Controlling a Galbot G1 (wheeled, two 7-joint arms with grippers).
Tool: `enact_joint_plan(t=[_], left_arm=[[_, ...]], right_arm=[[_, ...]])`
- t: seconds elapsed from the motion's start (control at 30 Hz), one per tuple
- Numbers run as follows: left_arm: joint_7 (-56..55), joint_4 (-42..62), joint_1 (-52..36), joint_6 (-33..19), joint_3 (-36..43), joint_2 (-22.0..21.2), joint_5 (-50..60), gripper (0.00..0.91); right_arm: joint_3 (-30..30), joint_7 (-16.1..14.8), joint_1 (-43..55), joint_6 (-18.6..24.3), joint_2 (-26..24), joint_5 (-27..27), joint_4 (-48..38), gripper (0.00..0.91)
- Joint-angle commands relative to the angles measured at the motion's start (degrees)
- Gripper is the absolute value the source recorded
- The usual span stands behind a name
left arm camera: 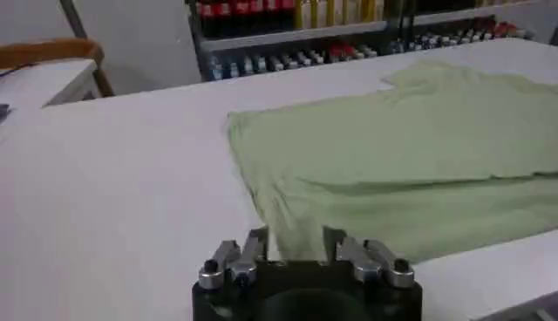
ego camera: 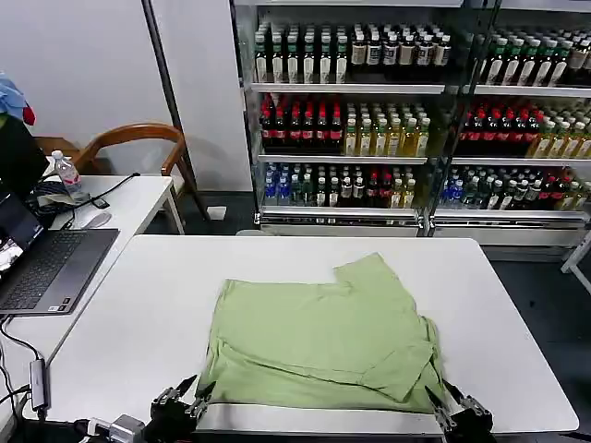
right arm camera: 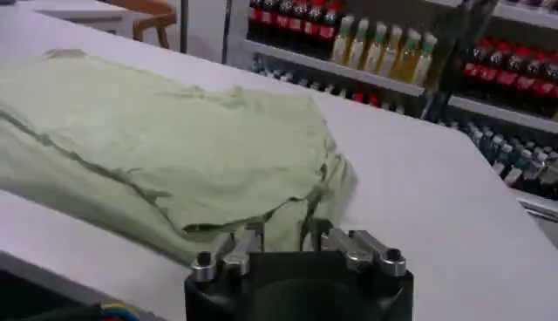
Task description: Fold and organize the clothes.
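A light green polo shirt (ego camera: 323, 337) of soft, wrinkled fabric is laid flat on the smooth white counter (ego camera: 138, 314), partly folded into a rough rectangle. Its long axis is set across the counter, side to side, with one sleeve pointing toward the far edge. The left tool (ego camera: 189, 400) and the right tool (ego camera: 452, 413) are held at the shirt's near corners, fingers apart, with nothing clamped.

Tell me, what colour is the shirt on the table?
Light green shirt, plain all over; clearest in the head view.
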Motion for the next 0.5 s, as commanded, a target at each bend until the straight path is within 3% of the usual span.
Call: enact_joint_plan(t=[0.03, 0.2, 0.27, 0.5], left_arm=[[0.2, -2.0, -3.6, -1.1, -6.4, 3.6, -7.5, 0.907], [-0.6, 3.9, -13.8, -2.6, -0.1, 5.1, -9.5, 0.907], [-1.1, 7.4, -19.6, -2.8, 2.9, 5.4, -12.7, 0.907], [-1.3, 18.3, -32.3, -4.9, 10.7, 7.0, -13.8, 0.907]], right_arm=[[3.3, 0.8, 6.3, -2.5, -2.3, 8.7, 1.4, 0.907], [-5.7, 3.3, 23.5, -6.4, -2.6, 10.3, -6.3, 0.907], [-12.6, 6.2, 34.3, -8.3, -2.2, 10.4, -12.0, 0.907], [-25.2, 7.4, 53.0, -9.9, 0.4, 10.4, -24.5, 0.907]])
